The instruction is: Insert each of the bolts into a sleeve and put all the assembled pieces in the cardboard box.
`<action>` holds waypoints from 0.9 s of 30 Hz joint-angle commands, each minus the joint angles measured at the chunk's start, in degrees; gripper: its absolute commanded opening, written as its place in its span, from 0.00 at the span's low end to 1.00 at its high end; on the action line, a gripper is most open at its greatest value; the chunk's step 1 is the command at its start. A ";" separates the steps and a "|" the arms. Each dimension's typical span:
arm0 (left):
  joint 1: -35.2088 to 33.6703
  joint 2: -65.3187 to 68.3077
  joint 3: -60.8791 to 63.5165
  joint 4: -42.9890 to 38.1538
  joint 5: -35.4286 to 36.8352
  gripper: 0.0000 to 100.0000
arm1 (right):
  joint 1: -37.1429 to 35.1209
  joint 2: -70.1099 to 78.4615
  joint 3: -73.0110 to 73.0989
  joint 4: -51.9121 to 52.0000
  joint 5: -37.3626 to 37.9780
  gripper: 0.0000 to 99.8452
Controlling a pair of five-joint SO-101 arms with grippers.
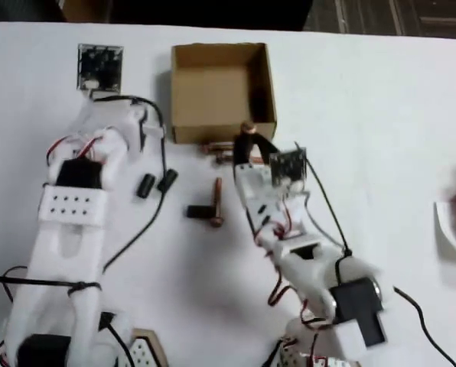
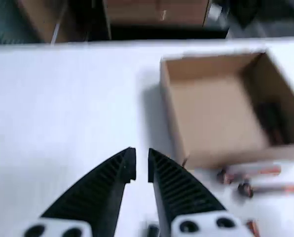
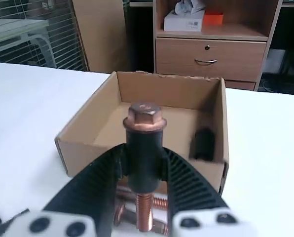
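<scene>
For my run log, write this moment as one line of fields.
right tool: shut on bolt-in-sleeve piece, upright, near cardboard box | left tool: slightly open, empty | in box: one black piece | loose bolts beside box

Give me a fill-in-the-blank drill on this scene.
1. The right gripper is shut on a sleeve that carries a copper ____.
2. That sleeve stands ____ between the jaws.
3. The box contains ____ dark piece.

Missing words: bolt; upright; one.
</scene>
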 commanded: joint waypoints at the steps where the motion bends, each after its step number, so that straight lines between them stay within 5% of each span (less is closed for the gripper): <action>1: -1.76 -0.97 0.75 5.10 -0.26 0.07 | 0.84 -8.75 -9.85 16.04 -0.09 0.02; 8: -2.02 -0.88 7.08 5.19 -0.26 0.07 | 0.92 -9.98 -26.90 40.31 -0.35 0.02; 15: -2.02 -0.53 12.70 2.90 -0.26 0.07 | 2.15 -9.89 -33.05 49.19 -4.31 0.02; 27: -2.02 -0.79 25.80 -13.54 -0.26 0.07 | 0.57 1.63 -53.01 65.45 7.38 0.02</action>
